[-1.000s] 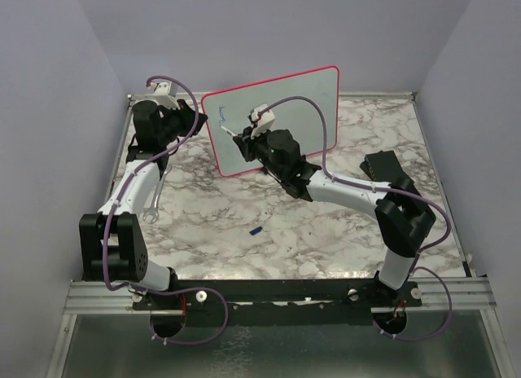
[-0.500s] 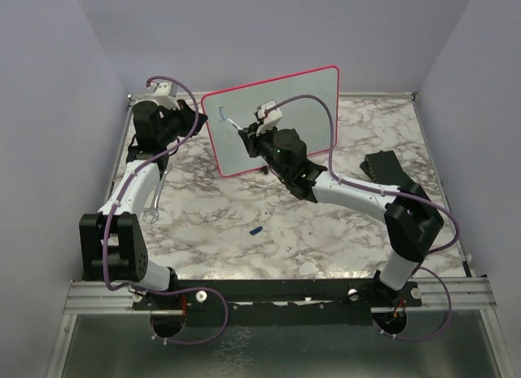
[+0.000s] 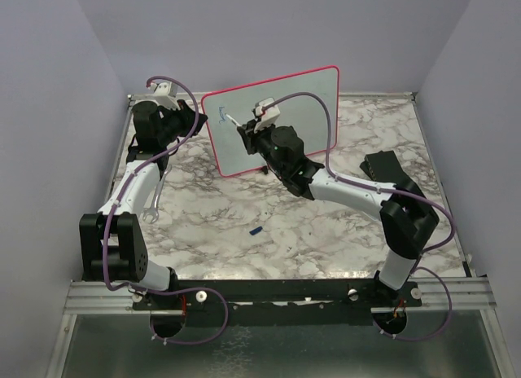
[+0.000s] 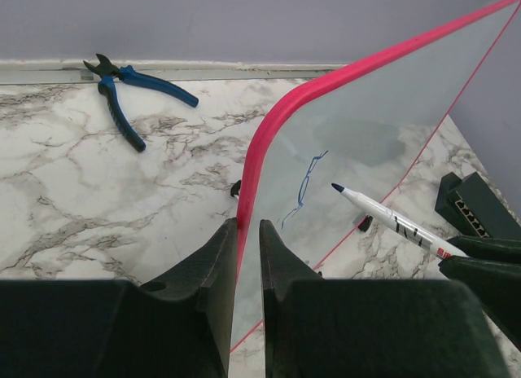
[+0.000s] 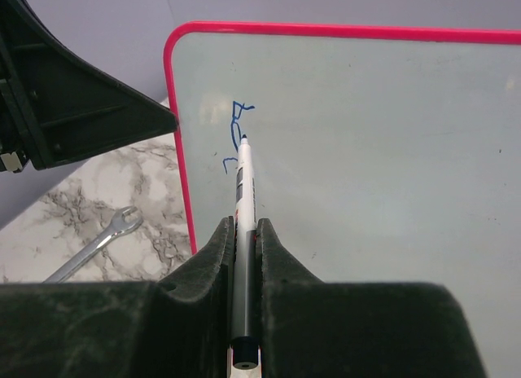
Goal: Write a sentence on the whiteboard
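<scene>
Since a second ago the right wrist has climbed up the board [image 3: 317, 97], bringing the pen tip nearer the top left corner; the left arm has not shifted. Of the sentence [image 5: 235, 138] only a first blue scrawl exists, one tall letter-like stroke just inside the left frame, high on the board. The board stands nearly upright at the back of the table [image 3: 326, 231], leaning slightly.

The pen [image 5: 243, 191] has its tip at that stroke; whether it presses the surface I cannot tell. The right gripper [image 5: 244, 227] has its fingers pressed onto the pen barrel. The left gripper [image 4: 247, 229] pinches the board's pink left edge between nearly closed fingers, steadying it.

My judgement is that the board is light, stiff and glossy, so pen pressure would tip or slide it unless braced. The frame edge is the place to hold, since touching the face would smear wet ink.

Pliers [image 4: 122, 89] lie by the back wall, left of the board. A wrench [image 5: 102, 243] lies near its left side, and a small blue piece [image 3: 256, 230], perhaps the cap, lies well apart in front.
</scene>
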